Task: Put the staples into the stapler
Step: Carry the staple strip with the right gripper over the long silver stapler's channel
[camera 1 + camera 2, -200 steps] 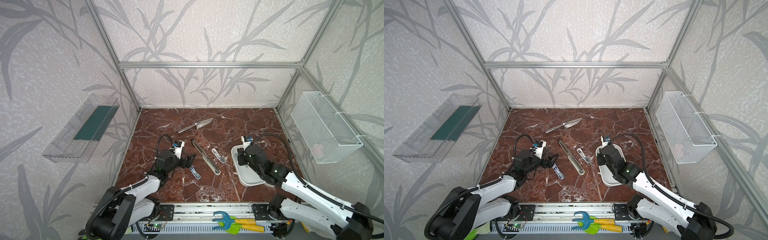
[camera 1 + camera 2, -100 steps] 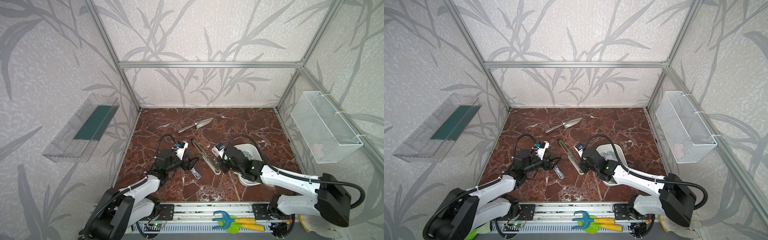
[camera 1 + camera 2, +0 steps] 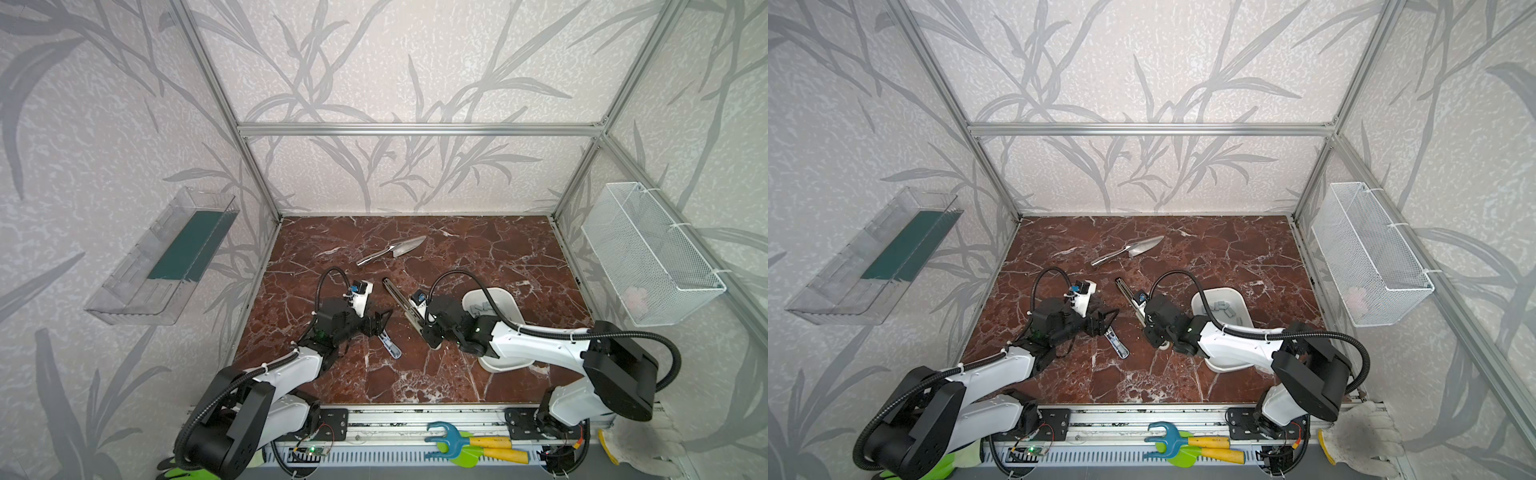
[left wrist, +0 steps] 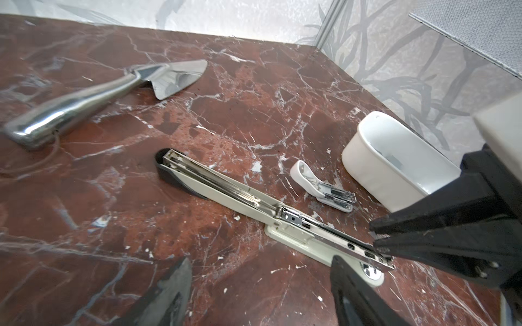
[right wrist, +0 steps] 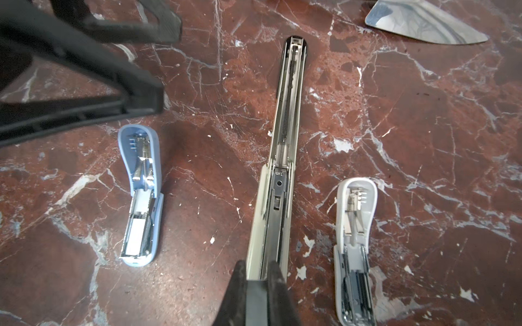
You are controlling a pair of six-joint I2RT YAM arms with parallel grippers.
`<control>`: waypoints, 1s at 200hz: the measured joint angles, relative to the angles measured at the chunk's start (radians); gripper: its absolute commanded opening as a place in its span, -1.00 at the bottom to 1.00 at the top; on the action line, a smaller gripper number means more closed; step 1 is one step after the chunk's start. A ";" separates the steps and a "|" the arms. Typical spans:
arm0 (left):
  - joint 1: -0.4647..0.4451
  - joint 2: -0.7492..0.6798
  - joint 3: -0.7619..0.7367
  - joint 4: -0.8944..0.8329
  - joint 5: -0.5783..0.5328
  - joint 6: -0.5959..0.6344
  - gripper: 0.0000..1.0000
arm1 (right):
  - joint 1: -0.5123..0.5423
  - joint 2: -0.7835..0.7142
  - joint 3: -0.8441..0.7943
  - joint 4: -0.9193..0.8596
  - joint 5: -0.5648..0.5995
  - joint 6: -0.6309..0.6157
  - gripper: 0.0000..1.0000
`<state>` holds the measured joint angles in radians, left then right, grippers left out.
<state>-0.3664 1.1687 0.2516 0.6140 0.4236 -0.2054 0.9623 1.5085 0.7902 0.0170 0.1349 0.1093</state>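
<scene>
Red marble surface (image 3: 478,257), long stapler (image 5: 286,135) lying open. My right pincer (image 5: 256,264) is pressed together at its channel's end (pinching a strip? cannot tell); left pincer (image 4: 260,259) spread nearby. Staples (image 3: 1221,308) sit in the white tray (image 3: 1219,289). Loading step, I judge: next needs straight alignment.

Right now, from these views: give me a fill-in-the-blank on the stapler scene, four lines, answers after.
1. The tray holding the staples is ___ in colour.
2. The long stapler lies ___ the blue stapler and the white stapler.
3. The left pincer stands ___.
4. The right pincer, shut, is at one end of the ___ stapler.

Missing words: white; between; open; long.
</scene>
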 measured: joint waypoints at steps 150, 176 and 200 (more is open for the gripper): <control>0.000 0.007 0.000 0.000 -0.060 -0.008 0.53 | 0.001 0.001 0.000 -0.022 0.040 0.021 -0.81; 0.000 0.007 0.000 0.000 -0.060 -0.008 0.52 | 0.001 0.012 0.000 -0.022 0.040 0.021 -0.82; 0.000 0.007 0.000 0.000 -0.060 -0.008 0.51 | 0.001 0.025 0.000 -0.023 0.040 0.021 -0.82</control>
<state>-0.3664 1.1759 0.2512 0.6140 0.3637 -0.2134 0.9630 1.5333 0.7898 -0.0055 0.1749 0.1307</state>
